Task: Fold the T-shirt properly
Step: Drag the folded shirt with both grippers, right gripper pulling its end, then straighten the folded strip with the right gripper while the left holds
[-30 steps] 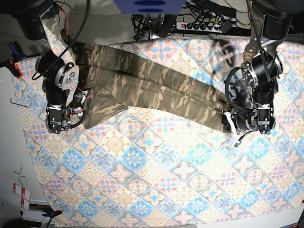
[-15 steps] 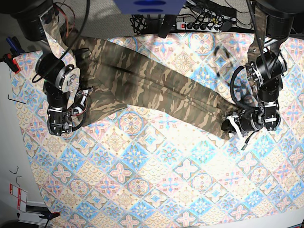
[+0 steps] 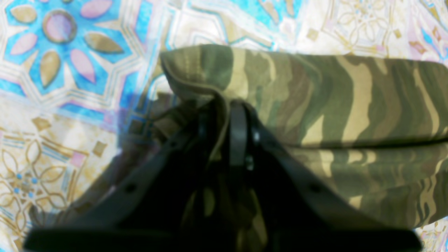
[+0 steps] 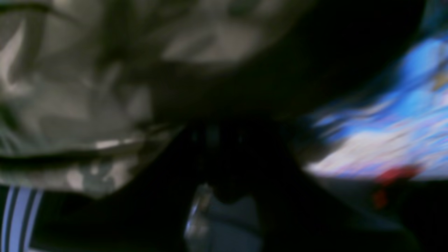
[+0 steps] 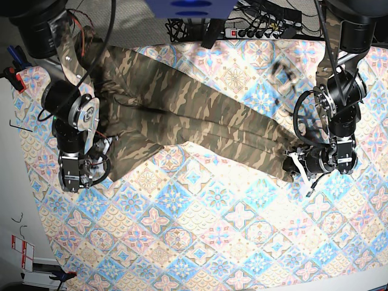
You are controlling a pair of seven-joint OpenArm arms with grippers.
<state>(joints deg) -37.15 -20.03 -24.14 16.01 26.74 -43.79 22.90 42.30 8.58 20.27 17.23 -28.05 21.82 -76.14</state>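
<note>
The camouflage T-shirt (image 5: pixel 194 115) lies stretched in a long band across the tablecloth (image 5: pixel 200 230), from upper left to lower right in the base view. My left gripper (image 5: pixel 297 162) holds its lower right end. In the left wrist view the black fingers of that gripper (image 3: pixel 225 105) are shut on a fold of the camouflage cloth (image 3: pixel 332 105). My right gripper (image 5: pixel 85 173) is at the shirt's left end. The right wrist view is blurred: camouflage fabric (image 4: pixel 70 87) fills the left, and the dark gripper (image 4: pixel 217 133) looks shut on it.
A power strip (image 5: pixel 260 31) and tangled cables lie beyond the table's far edge. A red clip (image 5: pixel 17 79) sits at the left. A dark grey surface runs down the left side, with paper tags (image 5: pixel 23 253) near the lower left corner.
Both grippers have moved toward the near edge, the right one further, dragging the stretched shirt with them. The tablecloth has shifted a little under it.
</note>
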